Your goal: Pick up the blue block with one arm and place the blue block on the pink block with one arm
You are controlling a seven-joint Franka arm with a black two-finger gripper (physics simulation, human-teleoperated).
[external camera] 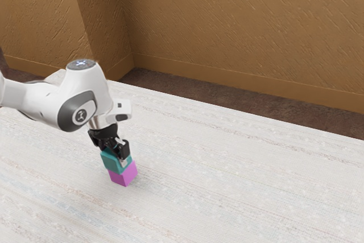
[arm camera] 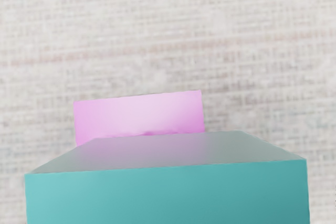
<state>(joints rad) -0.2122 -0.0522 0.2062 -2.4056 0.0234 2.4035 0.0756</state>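
The blue block [external camera: 111, 162], teal in colour, sits on top of the pink block [external camera: 125, 174] on the pale table, shifted a little toward the exterior view's left. My black gripper [external camera: 115, 153] comes straight down onto it, with its fingers [external camera: 123, 149] against the block's sides, so it is shut on the block. In the wrist view the blue block [arm camera: 168, 192] lies large just under my hand, and part of the pink block [arm camera: 137, 114] shows beyond it. Most of the pink block's top is covered.
The whitish woven tabletop [external camera: 239, 180] spreads wide toward the exterior view's right and front. Its far edge [external camera: 256, 112] runs along a dark floor strip below brown walls. My white arm [external camera: 62, 98] enters from the exterior view's left.
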